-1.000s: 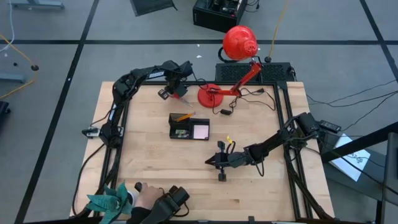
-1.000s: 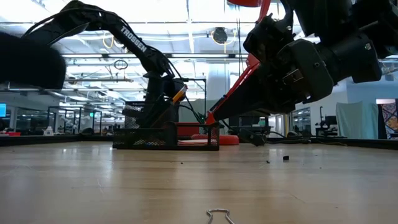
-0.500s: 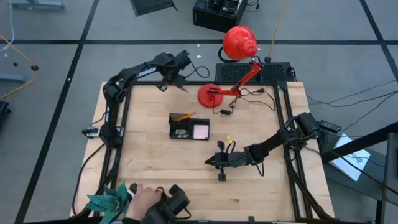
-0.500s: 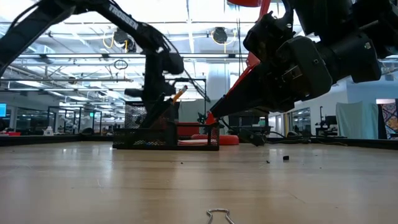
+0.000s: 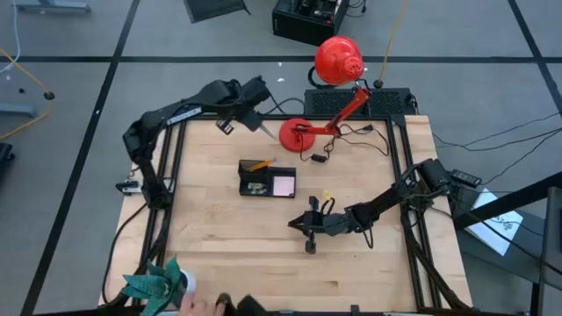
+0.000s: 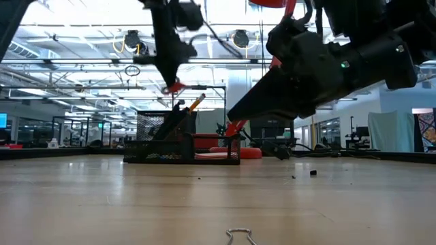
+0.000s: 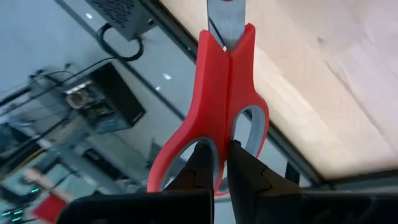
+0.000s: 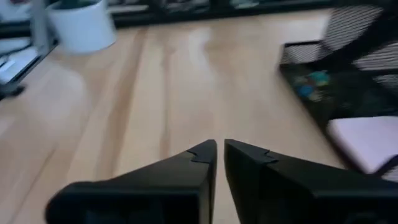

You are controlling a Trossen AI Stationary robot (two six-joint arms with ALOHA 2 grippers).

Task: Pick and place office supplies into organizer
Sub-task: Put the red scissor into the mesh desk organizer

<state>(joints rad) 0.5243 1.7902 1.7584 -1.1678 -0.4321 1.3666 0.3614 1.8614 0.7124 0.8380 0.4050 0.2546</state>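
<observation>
My left gripper (image 5: 254, 114) is raised above the table's far edge, left of the red lamp base, shut on the red-handled scissors (image 7: 225, 106), which show as a red bit under the fingers in the low view (image 6: 174, 87). The black organizer (image 5: 268, 178) stands mid-table holding an orange pencil (image 5: 259, 164) and the pink notepad (image 5: 284, 184). Blue and yellow bits (image 8: 311, 81) lie in one of its compartments. My right gripper (image 5: 303, 226) hovers low, to the right of and nearer than the organizer, shut and holding nothing (image 8: 219, 152). A small dark object (image 5: 309, 247) lies beside it. My left gripper pinches the scissors where the two red handle loops meet (image 7: 222, 140), one finger in each loop's opening. The fingers lie along the scissors, and the blades (image 7: 224, 18) point away from the wrist. The scissors are lifted clear of the table.
The red desk lamp stands on its round base (image 5: 297, 134) at the far edge, with cables (image 5: 351, 132) trailing to the right. The teal plant in its white pot (image 5: 154, 283) sits at the near left corner beside a person's hand (image 5: 198, 304). A paper clip (image 6: 240, 235) lies near the near edge.
My left gripper has risen well above the table with the scissors, drifting slightly toward the far edge, so the scissors now hang clear. The person's hand at the near edge has drawn back, mostly out of the picture.
</observation>
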